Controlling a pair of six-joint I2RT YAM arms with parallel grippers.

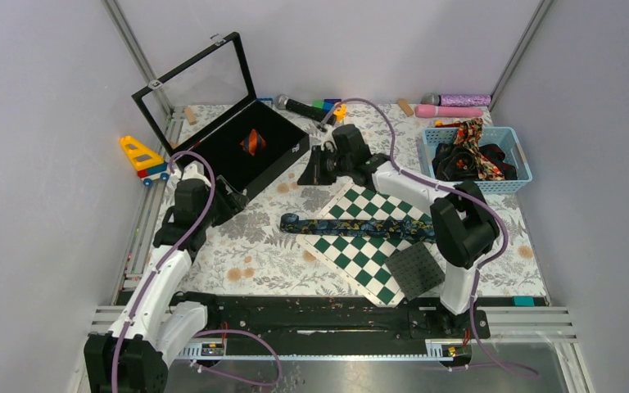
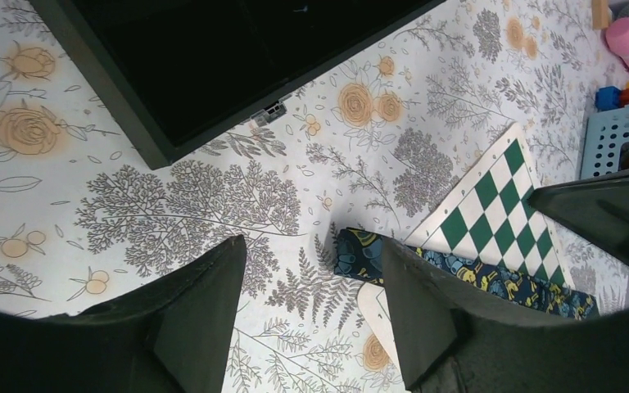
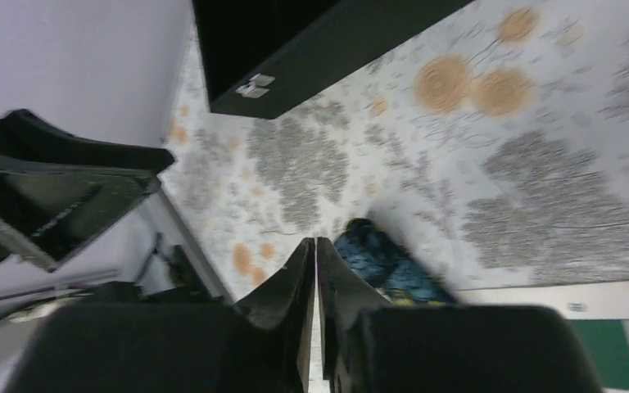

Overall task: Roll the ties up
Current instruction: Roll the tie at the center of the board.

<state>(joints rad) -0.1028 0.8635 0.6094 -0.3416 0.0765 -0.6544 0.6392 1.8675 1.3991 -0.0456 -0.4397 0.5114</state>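
Note:
A dark navy floral tie point(image 1: 352, 227) lies stretched across the green-and-white chequered board point(image 1: 360, 254), its left end point(image 2: 356, 250) folded over on the flowered cloth. My left gripper point(image 2: 313, 244) hangs open just left of that end, which lies beside its right finger point(image 2: 426, 303). My right gripper point(image 3: 316, 242) is shut with nothing between its jaws, and the tie's end point(image 3: 381, 258) shows blurred just right of its tips. In the top view it point(image 1: 307, 172) sits above the tie. A rolled red-orange and black striped tie point(image 1: 252, 141) rests in the open black box point(image 1: 282, 160). Other ties point(image 1: 471, 155) fill the blue basket point(image 1: 521, 173).
The black box's glass lid point(image 1: 196, 82) stands up at the back left. A toy truck point(image 1: 143, 157) sits at the left edge, a microphone point(image 1: 299, 106) and pink cylinders point(image 1: 450, 110) along the back. A black foam square point(image 1: 416, 268) lies by the right arm's base.

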